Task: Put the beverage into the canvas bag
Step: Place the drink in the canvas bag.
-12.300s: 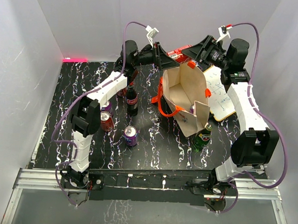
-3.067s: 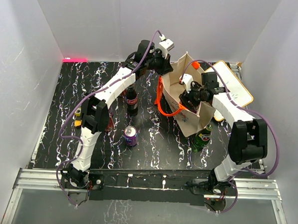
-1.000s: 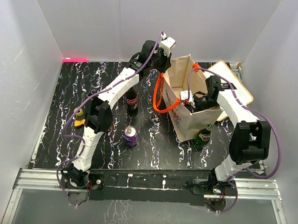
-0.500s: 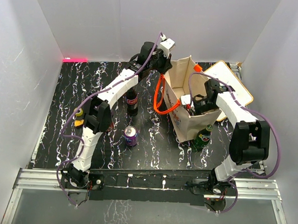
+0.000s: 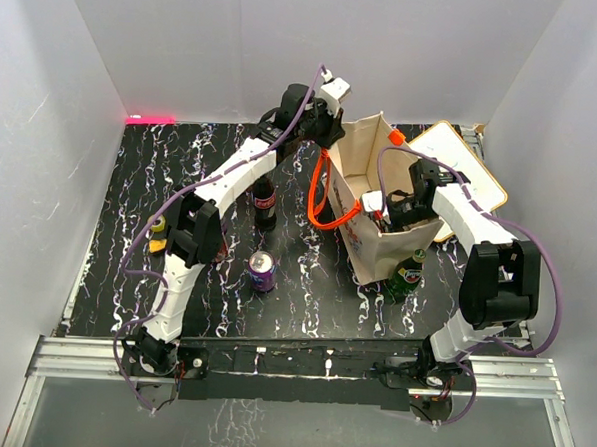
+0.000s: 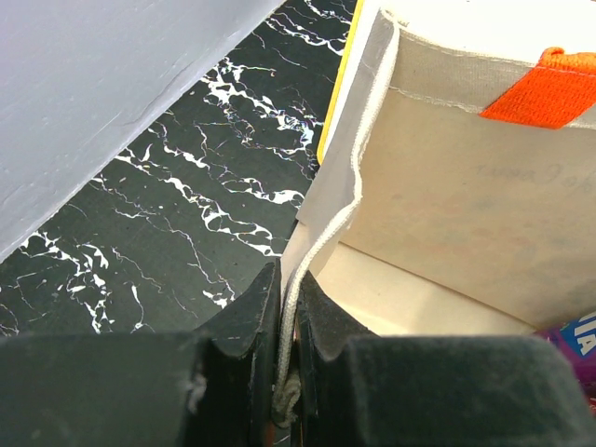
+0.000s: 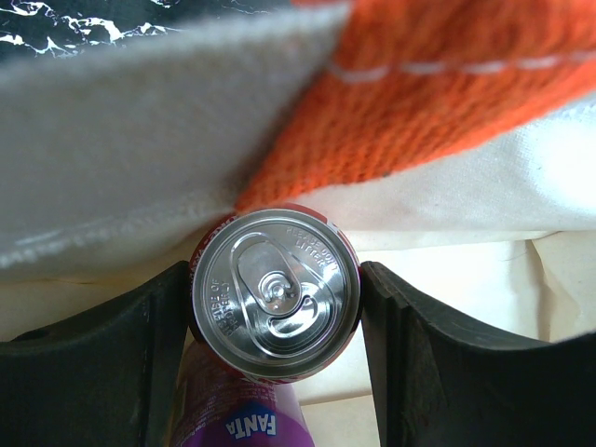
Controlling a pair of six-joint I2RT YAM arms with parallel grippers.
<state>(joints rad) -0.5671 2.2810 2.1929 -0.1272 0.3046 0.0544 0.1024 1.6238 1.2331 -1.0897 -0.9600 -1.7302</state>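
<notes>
From above, the canvas bag [image 5: 372,249] stands upright right of centre on the black marbled table [image 5: 131,175], its mouth open and its orange handles [image 5: 320,200] drooping over the left side. The left pincer [image 5: 333,135] reaches to the bag's upper-left corner. The right pincer [image 5: 384,210] is dipped into the mouth near the lower-right rim, and what it carries is hidden from here. Outside the bag stand a dark cola bottle [image 5: 265,200], a purple can [image 5: 263,272] and a green bottle [image 5: 408,272] just beside the bag's lower corner.

In the left wrist view, that pincer is pressed together on the bag's corner seam [image 6: 303,279], pinching the cloth and holding the mouth up. The beige inner wall and cream floor show at right, with an orange handle at the upper right.

In the right wrist view, a beverage can [image 7: 277,293] sits upright between the dark fingers [image 7: 112,363], seen from its silver pull-tab lid, with a thin red rim at the edge. Both fingers touch its sides, so the pincer is clamped on it. Canvas and an orange handle fill the top of the frame, so the can is within the bag's mouth. Below it lies a purple Fanta can [image 7: 247,424], already on the bag's floor.

As a judgement, the task is nearly done for this can. It is inside the bag but not yet let go, so only releasing and pulling clear remain. The drinks on the table have not been bagged.
</notes>
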